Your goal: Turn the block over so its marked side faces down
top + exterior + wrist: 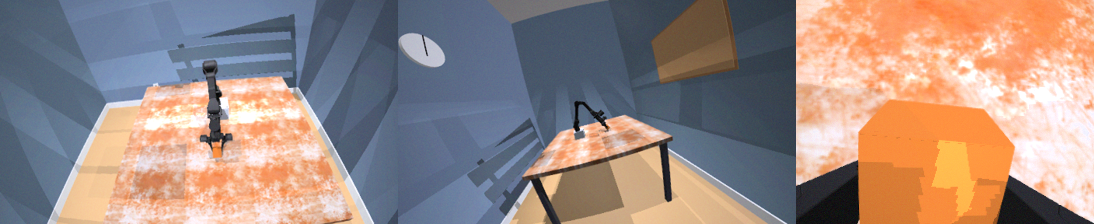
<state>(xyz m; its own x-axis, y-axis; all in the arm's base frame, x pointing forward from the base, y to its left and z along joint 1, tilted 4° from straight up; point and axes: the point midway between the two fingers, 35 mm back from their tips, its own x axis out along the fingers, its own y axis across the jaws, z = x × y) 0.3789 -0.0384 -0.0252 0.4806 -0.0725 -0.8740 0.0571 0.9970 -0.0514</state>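
The orange block [217,151] [608,127] [936,170] is held between the two black fingers of my gripper [217,148] [607,126] [931,173], which is shut on it. In the exterior view the gripper slants down and outward, close over the table [272,171] [573,155] [1036,40]. The wrist view shows two orange faces of the block with patches of light and shadow; I cannot make out a mark on them. The block's other faces are hidden. Whether its lower edge touches the table cannot be told.
A white box [225,109] [579,134] stands beside the arm's base, behind the gripper. Faint shadows fall across the tabletop. The table's near edge lies well beyond the block in the top view.
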